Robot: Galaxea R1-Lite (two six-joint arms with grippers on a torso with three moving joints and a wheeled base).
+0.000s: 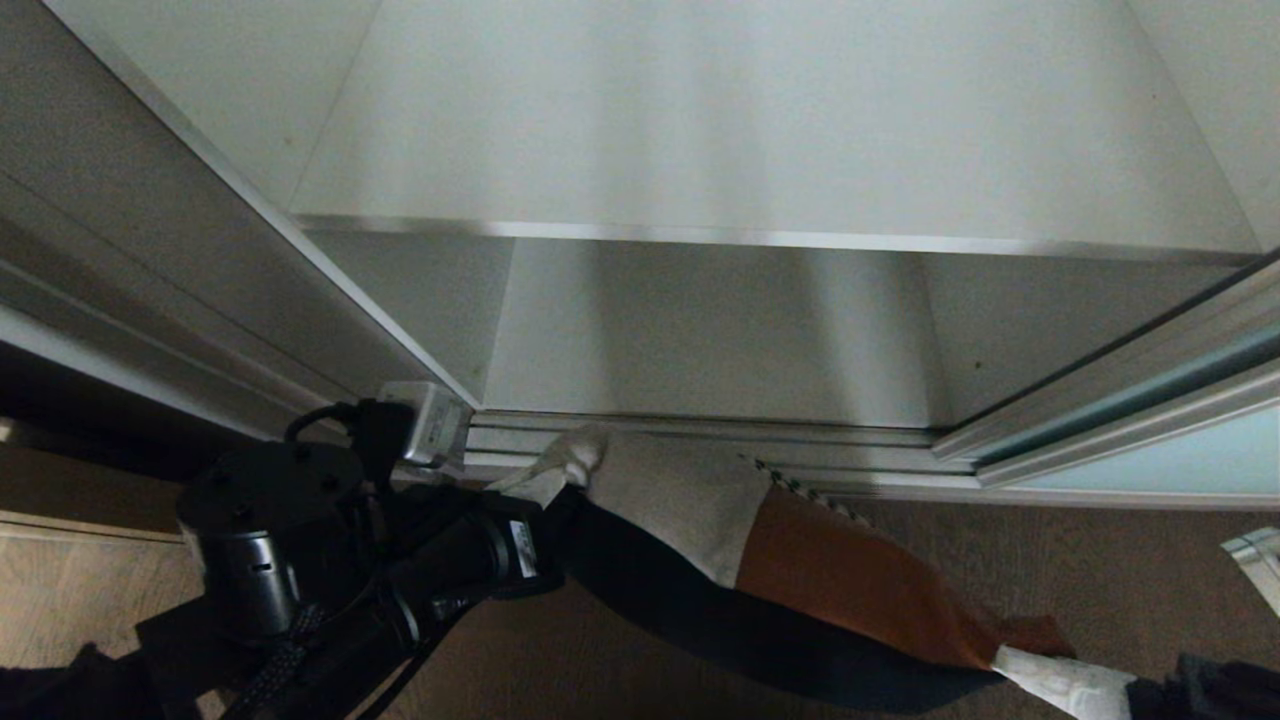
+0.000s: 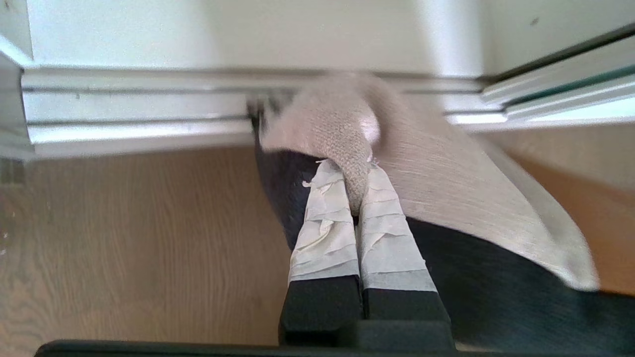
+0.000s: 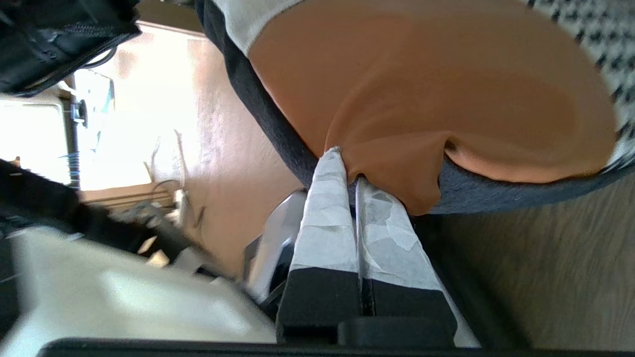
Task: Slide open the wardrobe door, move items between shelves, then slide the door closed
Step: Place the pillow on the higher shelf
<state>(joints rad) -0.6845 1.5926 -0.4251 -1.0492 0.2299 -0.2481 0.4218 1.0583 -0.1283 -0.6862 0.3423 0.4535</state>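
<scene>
Each pinching one end, the left pincer [image 2: 354, 191] and right pincer [image 3: 347, 166] sling the bundle of clothes [image 1: 800, 590] between them above the floor [image 1: 1100, 560], just outside the open wardrobe, probably so it stays folded on its way to a shelf [image 1: 760, 238].

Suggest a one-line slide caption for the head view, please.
Both grippers, left gripper and right gripper, hold the clothes bundle stretched before the open wardrobe's bare white shelves.
</scene>
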